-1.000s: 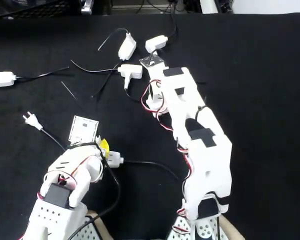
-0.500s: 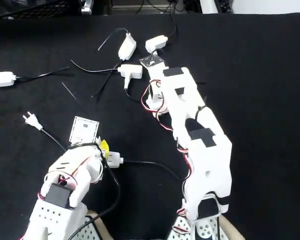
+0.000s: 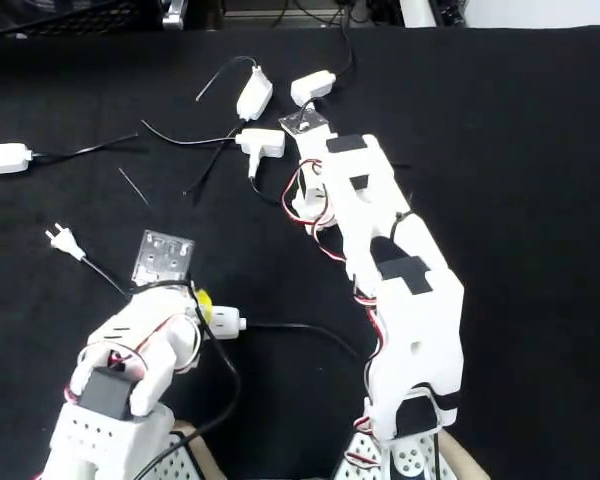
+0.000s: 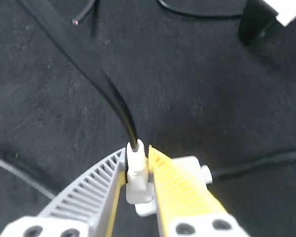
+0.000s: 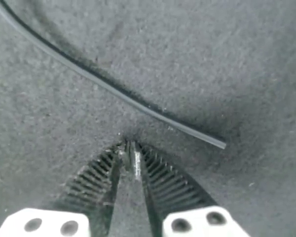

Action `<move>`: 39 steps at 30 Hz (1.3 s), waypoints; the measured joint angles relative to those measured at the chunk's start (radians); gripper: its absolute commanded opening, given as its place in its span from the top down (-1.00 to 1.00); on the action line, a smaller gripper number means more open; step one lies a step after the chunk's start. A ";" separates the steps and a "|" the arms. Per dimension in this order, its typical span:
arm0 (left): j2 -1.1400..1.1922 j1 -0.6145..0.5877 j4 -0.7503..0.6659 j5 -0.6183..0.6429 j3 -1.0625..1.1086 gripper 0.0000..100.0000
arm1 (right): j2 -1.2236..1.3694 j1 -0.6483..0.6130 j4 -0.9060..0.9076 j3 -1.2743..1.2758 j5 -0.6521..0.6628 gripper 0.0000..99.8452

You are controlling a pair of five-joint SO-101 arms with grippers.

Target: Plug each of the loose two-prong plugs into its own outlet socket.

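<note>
So, the left gripper [image 4: 138,157] is seen clamped on a small white plug [image 4: 136,182], which is squeezed between the grey finger and the yellow one, over the near-left part of the black table [image 3: 520,150]. A black cable [image 4: 108,94] is led off from the plug's end across the cloth. A white socket block [image 4: 190,165] is tucked right against the held plug on the yellow finger's side, and its own black lead [image 3: 310,328] is run off to the right. A loose two-prong plug [image 3: 60,237] is left lying to the left of that arm, a bit farther out. At the far centre, a white connector block [image 3: 262,143] is sat just beside the end of the right arm, with thin black wires around it. The right gripper [image 5: 129,146] is held low over the cloth with its fingers pressed almost together. Nothing is seen between the tips. A thin black wire [image 5: 113,91] is laid just past those tips, cut end close by.
</note>
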 measured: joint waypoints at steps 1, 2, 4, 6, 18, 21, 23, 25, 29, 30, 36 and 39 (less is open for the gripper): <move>0.000 0.000 0.038 0.002 -0.032 0.94 | 0.000 0.000 0.000 0.000 0.000 0.98; 0.000 0.000 0.058 0.002 -0.055 0.94 | 0.000 0.000 0.000 0.000 0.000 0.98; 0.000 0.000 0.061 0.008 -0.072 0.94 | 0.000 0.000 0.000 0.000 0.000 0.98; 0.000 0.000 0.049 0.012 -0.074 0.94 | 0.000 0.000 0.000 0.000 0.000 0.98; -0.176 0.000 0.049 0.161 0.061 0.94 | 0.000 0.000 0.000 0.000 0.000 0.98; -0.172 0.000 0.049 0.180 0.080 0.94 | 0.000 0.000 0.000 0.000 0.000 0.98; -0.180 0.000 0.049 0.181 0.089 0.94 | 0.002 0.000 0.000 0.000 0.000 0.98; -0.181 0.000 0.049 0.181 0.089 0.94 | 0.002 0.000 0.000 0.000 0.000 0.98; -0.186 0.000 0.077 0.181 0.089 0.94 | 0.002 0.000 0.000 0.000 0.000 0.98; -0.187 0.000 0.087 0.181 0.089 0.94 | 0.002 0.000 0.000 0.000 0.000 0.98; -0.187 0.000 0.118 0.181 0.087 0.94 | 0.002 0.000 0.000 0.000 0.000 0.98; -0.187 0.000 0.121 0.181 0.087 0.94 | 0.002 0.000 0.000 0.000 0.000 0.98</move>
